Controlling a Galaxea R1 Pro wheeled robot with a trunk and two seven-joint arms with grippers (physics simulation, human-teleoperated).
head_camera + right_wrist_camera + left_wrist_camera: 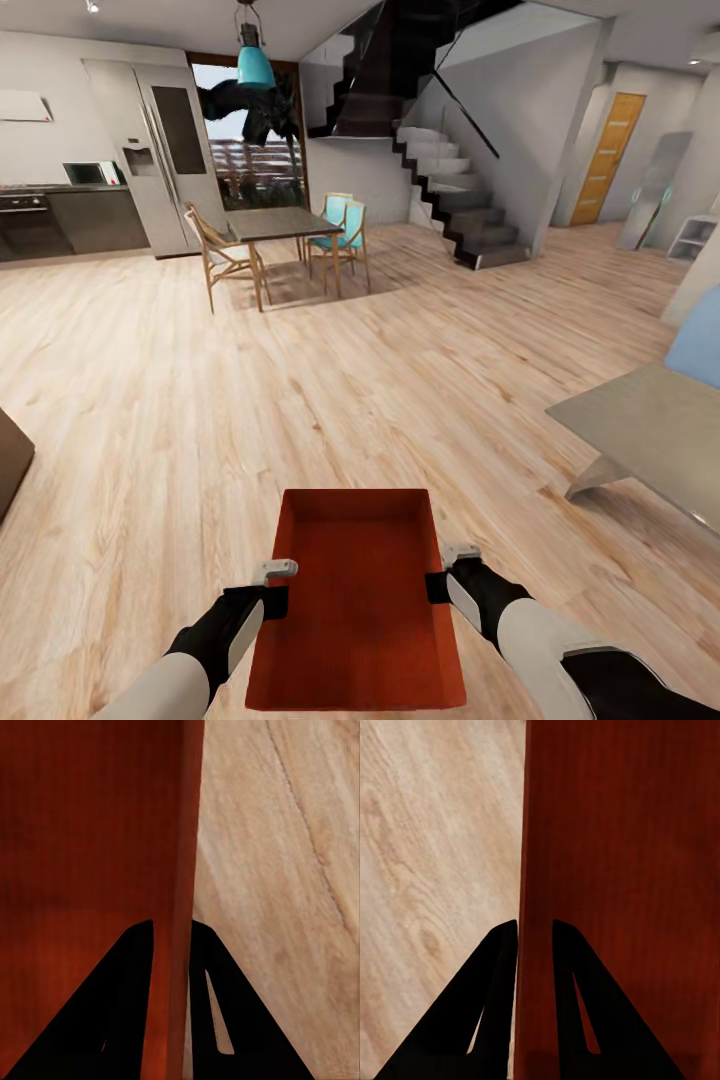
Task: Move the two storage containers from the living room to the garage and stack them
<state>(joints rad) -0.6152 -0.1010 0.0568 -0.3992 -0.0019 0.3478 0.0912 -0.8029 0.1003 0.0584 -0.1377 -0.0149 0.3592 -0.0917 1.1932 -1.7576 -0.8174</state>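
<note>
Red-orange shallow open-topped plastic bin (356, 590) hangs above light wood-plank floor (300, 380), the left tool (275, 587) and right tool (447, 572) each clenched on a side wall; wrist views show fingers (499, 975) straddling each rim, head view shows distant staircase (450, 190)

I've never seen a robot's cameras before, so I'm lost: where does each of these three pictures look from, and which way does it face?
Head view: from the robot's head, forward and down over a storage container, wood floor, both arms.
Left wrist view: along the left gripper, clamped on the container's wall.
Right wrist view: along the right gripper, clamped on the opposite wall.
Shared: container and floor.
</note>
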